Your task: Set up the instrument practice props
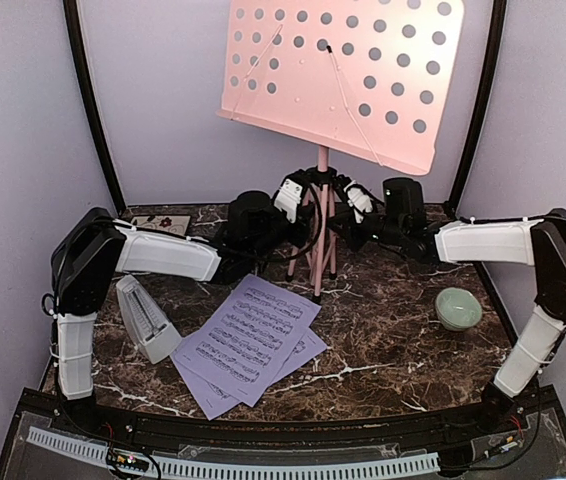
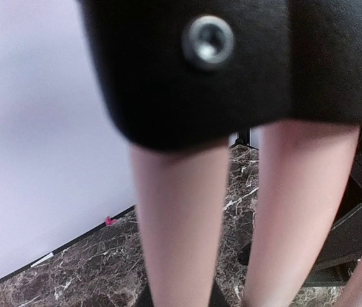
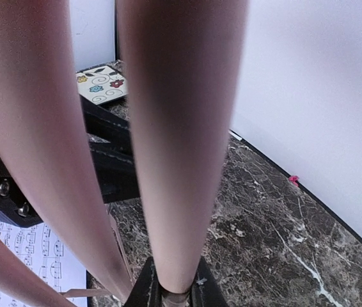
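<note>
The pink perforated music stand point(image 1: 343, 70) stands upright at the back centre, its tripod legs point(image 1: 318, 245) on the marble table. My left gripper point(image 1: 293, 195) is shut on one pink leg point(image 2: 181, 217) from the left; its dark fingers flank the leg at the bottom of the left wrist view point(image 2: 180, 297). My right gripper point(image 1: 358, 200) is shut on another pink leg point(image 3: 181, 160) from the right, seen low in the right wrist view point(image 3: 174, 289). Two lavender sheet-music pages point(image 1: 253, 340) lie overlapped in front of the stand. The white-grey metronome point(image 1: 146, 318) sits at the left.
A pale green bowl point(image 1: 458, 307) sits at the right. A floral tile point(image 1: 161, 224) lies at the back left and also shows in the right wrist view point(image 3: 101, 84). Lavender walls enclose the table closely on three sides. The stand's black hub point(image 2: 219, 64) is just above my left gripper.
</note>
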